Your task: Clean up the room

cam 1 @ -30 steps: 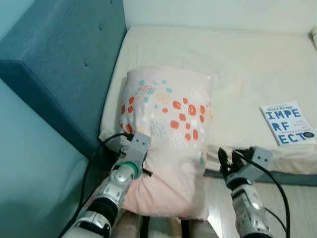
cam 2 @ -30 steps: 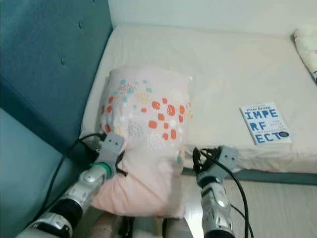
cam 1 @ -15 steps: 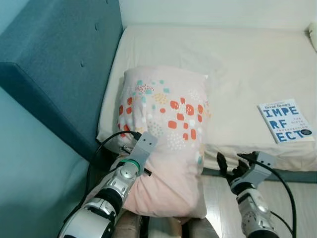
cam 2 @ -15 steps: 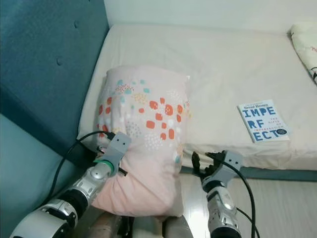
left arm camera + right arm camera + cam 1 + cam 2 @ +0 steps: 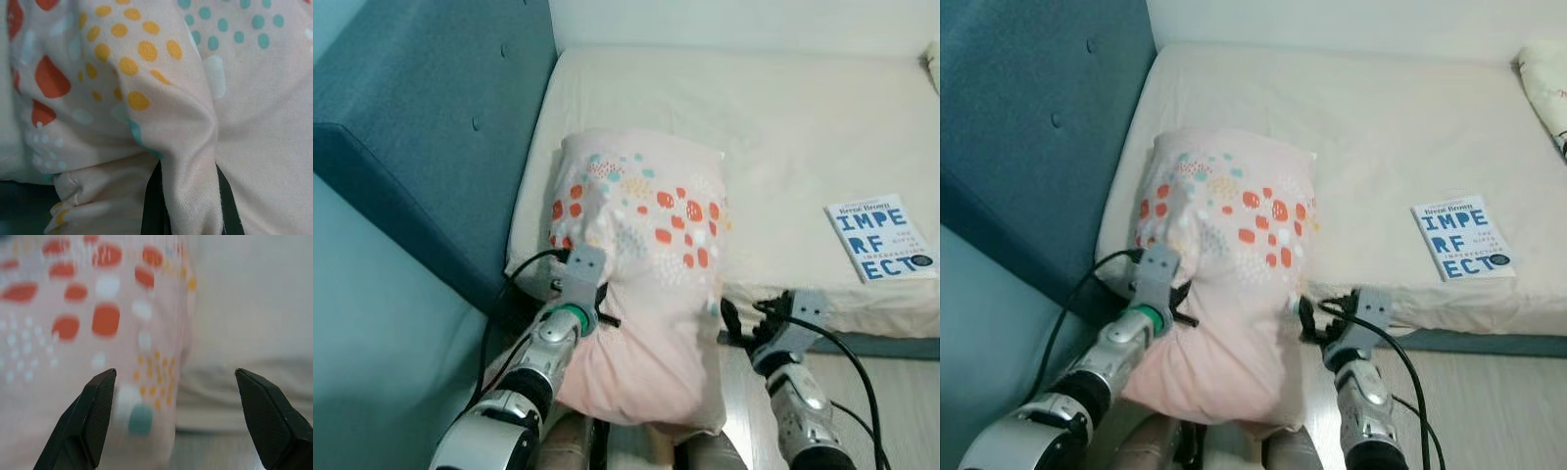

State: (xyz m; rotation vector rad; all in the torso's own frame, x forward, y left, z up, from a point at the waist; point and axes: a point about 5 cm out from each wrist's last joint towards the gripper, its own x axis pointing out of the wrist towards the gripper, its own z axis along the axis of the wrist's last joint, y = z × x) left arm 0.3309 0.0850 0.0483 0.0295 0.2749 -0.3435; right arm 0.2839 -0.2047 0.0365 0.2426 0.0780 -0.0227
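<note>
Left eye view, at the bedside: the robot's left tool (image 5: pixel 592 294) is clamped on the lower left flank of a pink pillow (image 5: pixel 646 264) printed with orange, yellow and teal dots. The left wrist view bears this out, with a fold of the pillow's fabric pinched between two black fingers (image 5: pixel 151 205). The pillow stands tilted, its lower end hanging off the near edge of the bed (image 5: pixel 783 117) between the robot's arms, its upper end leaning onto the cream mattress.

The right tool (image 5: pixel 744 318) sits just beside the pillow's lower right edge, low against the side of the bed. In the right wrist view its two black fingers (image 5: pixel 95 416) are spread wide with nothing between them, the pillow's dotted corner lying ahead and to one side of the gap; whether a finger touches the fabric cannot be told. Black cables loop from both wrists.

A strip of pale wood floor (image 5: pixel 891 421) shows below the mattress on the robot's right. Farther out on the sheet, well apart from the pillow and on the robot's right, lies a white book (image 5: pixel 879 238) with blue letters, face up near the bed's edge.

A teal padded headboard (image 5: pixel 431 127) rises along the robot's left. At the far right edge of the right eye view, a second patterned pillow (image 5: pixel 1545 83) rests on the mattress.
</note>
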